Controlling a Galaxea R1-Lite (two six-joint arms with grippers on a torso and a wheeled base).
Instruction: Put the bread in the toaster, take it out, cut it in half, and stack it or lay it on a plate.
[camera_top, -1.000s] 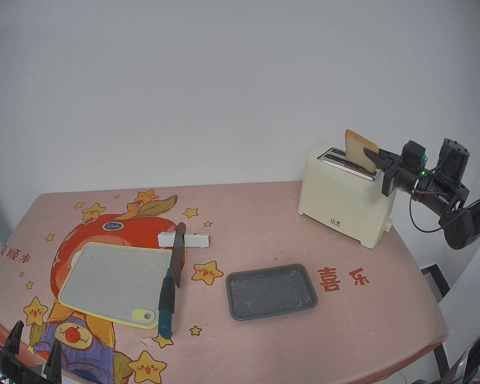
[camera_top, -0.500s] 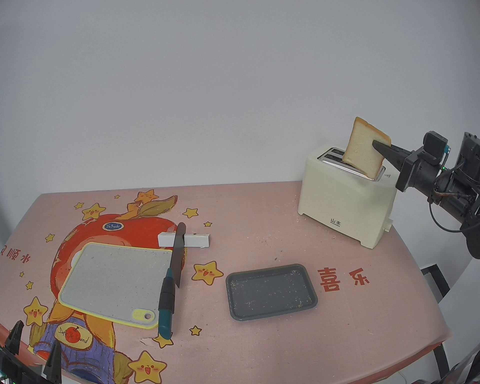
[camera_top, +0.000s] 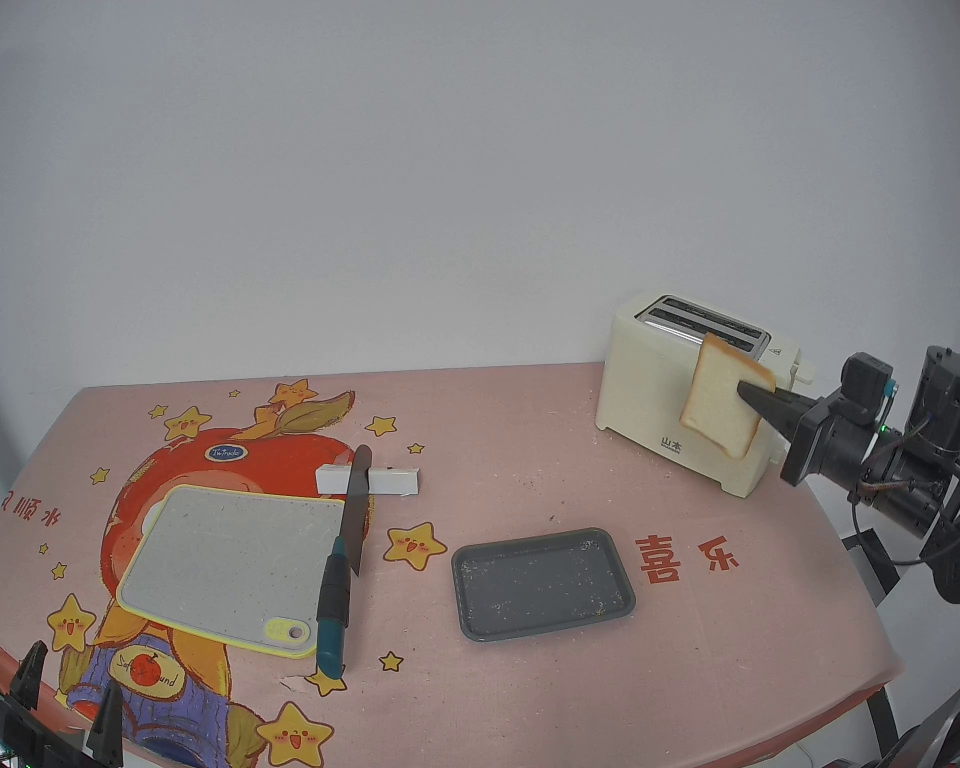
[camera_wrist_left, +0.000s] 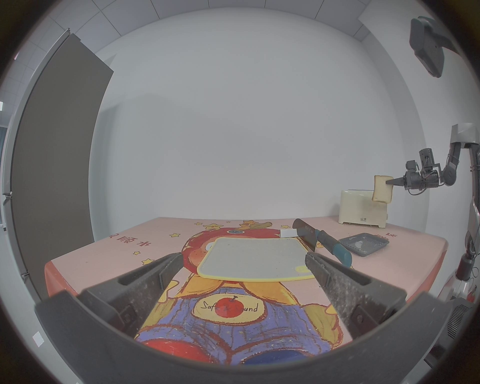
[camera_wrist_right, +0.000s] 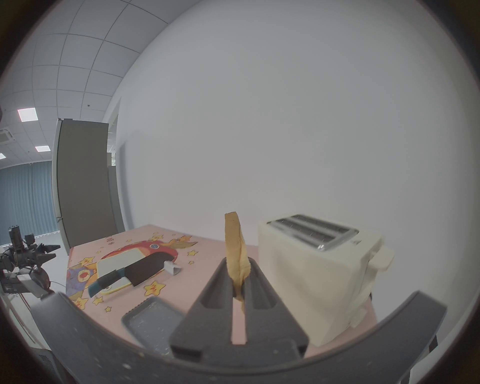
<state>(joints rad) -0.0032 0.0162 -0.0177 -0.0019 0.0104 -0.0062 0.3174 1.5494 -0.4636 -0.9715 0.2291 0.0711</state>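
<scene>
A slice of bread (camera_top: 725, 408) hangs in the air in front of the cream toaster (camera_top: 670, 395), held upright by its right edge. My right gripper (camera_top: 752, 392) is shut on it; the right wrist view shows the bread (camera_wrist_right: 236, 255) pinched between the two fingers beside the toaster (camera_wrist_right: 315, 270), whose slots are bare. The grey plate (camera_top: 542, 582) lies on the table below and to the left. A cutting board (camera_top: 230, 565) with a knife (camera_top: 340, 570) along its right edge sits at the left. My left gripper (camera_wrist_left: 240, 280) stands open at the table's near left corner.
A small white knife rest (camera_top: 368, 480) lies behind the cutting board. The table edge runs close behind and to the right of the toaster. In the left wrist view the board (camera_wrist_left: 252, 251), knife (camera_wrist_left: 322, 240) and plate (camera_wrist_left: 364, 243) lie ahead.
The right gripper lifted the bread up out of the toaster slot, then carried it down and forward to the toaster's front. The left arm kept still.
</scene>
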